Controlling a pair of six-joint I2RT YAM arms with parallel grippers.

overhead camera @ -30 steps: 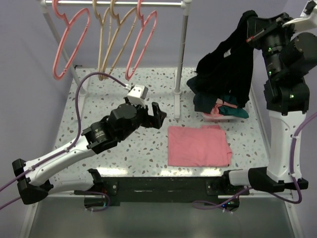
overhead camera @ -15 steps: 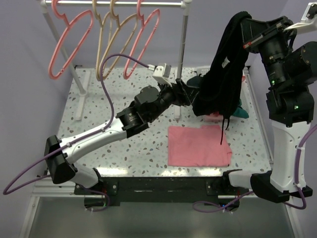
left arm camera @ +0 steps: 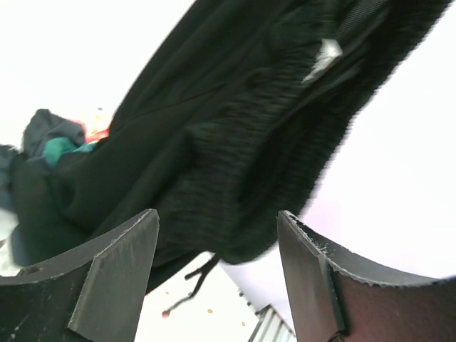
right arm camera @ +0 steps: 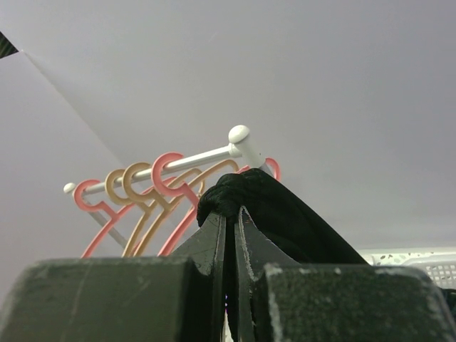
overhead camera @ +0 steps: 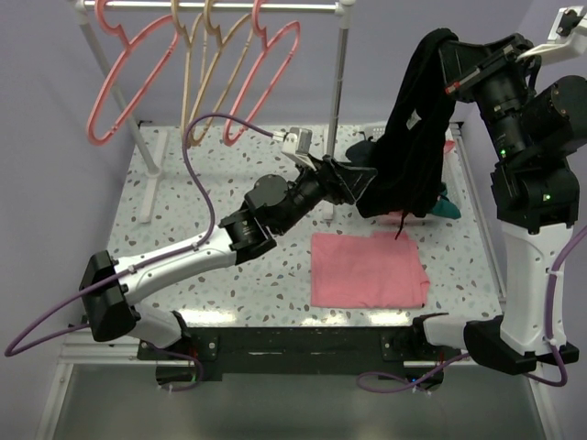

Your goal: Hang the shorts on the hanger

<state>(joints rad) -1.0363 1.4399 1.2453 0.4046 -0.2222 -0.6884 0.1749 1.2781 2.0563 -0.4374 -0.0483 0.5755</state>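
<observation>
The black shorts (overhead camera: 413, 137) hang limp from my right gripper (overhead camera: 442, 53), which is shut on a bunched end of them high at the right. In the right wrist view the fabric (right arm camera: 285, 210) is pinched at the right gripper's (right arm camera: 229, 214) tips. My left gripper (overhead camera: 358, 179) is open, right at the shorts' lower part. In the left wrist view the shorts' bottom edge (left arm camera: 235, 157) hangs just beyond the open left gripper (left arm camera: 217, 278), with the drawstring (left arm camera: 192, 278) dangling between the fingers. Two pink hangers (overhead camera: 119, 82) (overhead camera: 266, 78) hang on the rail.
Two tan hangers (overhead camera: 197, 78) hang between the pink ones on the white rack, whose right post (overhead camera: 337, 101) stands just left of the shorts. A flat pink cloth (overhead camera: 367, 268) lies on the table in front. A teal garment (overhead camera: 438, 207) lies with other clothes in a white basket (right arm camera: 433, 258).
My right gripper has lifted the shorts out of the pile so that they hang free. My left arm has reached right and up to the shorts' lower part.
</observation>
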